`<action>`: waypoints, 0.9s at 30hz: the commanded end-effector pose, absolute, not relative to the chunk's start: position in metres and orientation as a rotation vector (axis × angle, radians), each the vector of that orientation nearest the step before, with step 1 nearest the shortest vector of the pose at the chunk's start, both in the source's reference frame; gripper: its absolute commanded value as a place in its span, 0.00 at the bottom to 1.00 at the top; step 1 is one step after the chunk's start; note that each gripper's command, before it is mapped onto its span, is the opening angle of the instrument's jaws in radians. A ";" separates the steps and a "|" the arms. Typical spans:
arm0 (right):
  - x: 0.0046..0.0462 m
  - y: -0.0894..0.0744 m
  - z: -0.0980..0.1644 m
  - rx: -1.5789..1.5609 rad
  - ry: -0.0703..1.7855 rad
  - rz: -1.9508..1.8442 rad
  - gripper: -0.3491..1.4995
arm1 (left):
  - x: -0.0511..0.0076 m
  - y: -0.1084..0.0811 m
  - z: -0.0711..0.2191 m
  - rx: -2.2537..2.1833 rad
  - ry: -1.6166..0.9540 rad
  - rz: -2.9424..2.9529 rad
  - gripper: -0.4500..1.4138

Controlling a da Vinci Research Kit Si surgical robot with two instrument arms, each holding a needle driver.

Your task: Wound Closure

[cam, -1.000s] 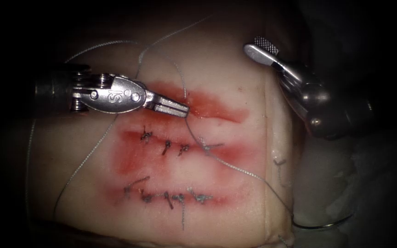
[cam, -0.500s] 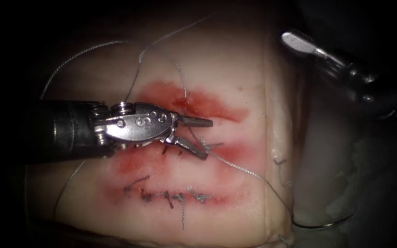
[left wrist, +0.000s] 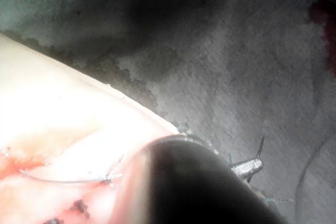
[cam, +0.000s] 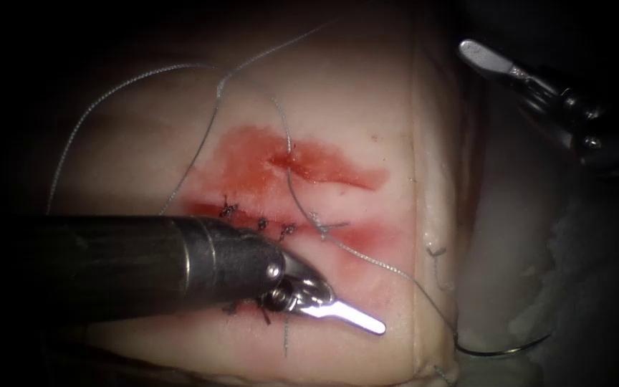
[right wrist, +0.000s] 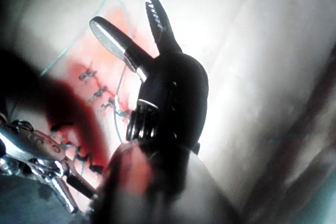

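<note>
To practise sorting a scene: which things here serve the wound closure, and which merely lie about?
Job: left pincer, holding nothing; right pincer, open, empty; needle, lying off the tissue, right of the cut; thread.
Lying about: cut ends of thread; red fluid.

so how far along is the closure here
Done: the middle cut carries knotted stitches. In hand: nothing. The left hand is open low over the tissue, and the right hand is open beyond its right edge. The needle lies off the tissue, right of the cuts, its thread trailing across the middle cut to the upper cut. Left: the upper cut, with red fluid around it, shows no stitches.
</note>
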State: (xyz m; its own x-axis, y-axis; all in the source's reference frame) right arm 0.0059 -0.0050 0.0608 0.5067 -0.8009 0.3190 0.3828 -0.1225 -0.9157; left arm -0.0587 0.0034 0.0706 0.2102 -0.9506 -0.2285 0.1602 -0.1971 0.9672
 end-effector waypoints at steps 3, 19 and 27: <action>0.0072 -0.006 0.062 -1.349 0.404 -1.059 0.71 | -0.0589 0.005 0.073 1.320 -0.868 -1.277 0.62; 0.0078 -0.006 0.062 -1.354 0.399 -1.061 0.71 | -0.0592 0.006 0.078 1.440 -1.136 -1.526 0.66; 0.0079 -0.006 0.062 -1.354 0.398 -1.062 0.71 | -0.0605 0.004 0.078 1.500 -1.085 -1.588 0.52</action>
